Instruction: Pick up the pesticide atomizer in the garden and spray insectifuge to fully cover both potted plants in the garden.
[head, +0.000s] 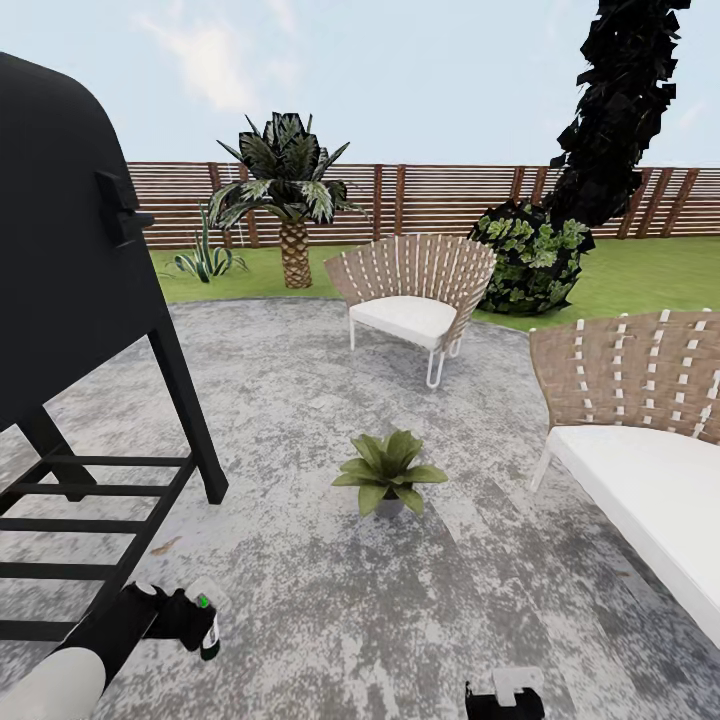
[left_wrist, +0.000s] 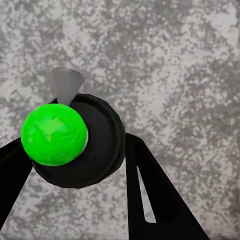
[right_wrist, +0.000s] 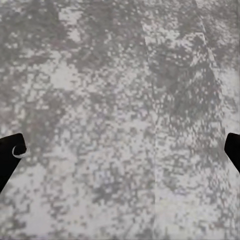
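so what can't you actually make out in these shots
- Dark spray bottle with a green ball on top, left wrist view: the ball hides its head, so the nozzle and where it aims cannot be told. In the head view it is too small for detail.
- Right gripper, right wrist view: the side edges cut off all but the black fingertips.
- Black grill, head view: cut off by the left edge.
- Woven chair with white cushion, head view: cut off by the right edge.

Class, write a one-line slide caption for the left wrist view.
Left gripper jaws hold the pesticide atomizer, green-topped in this view, above the speckled grey patio.
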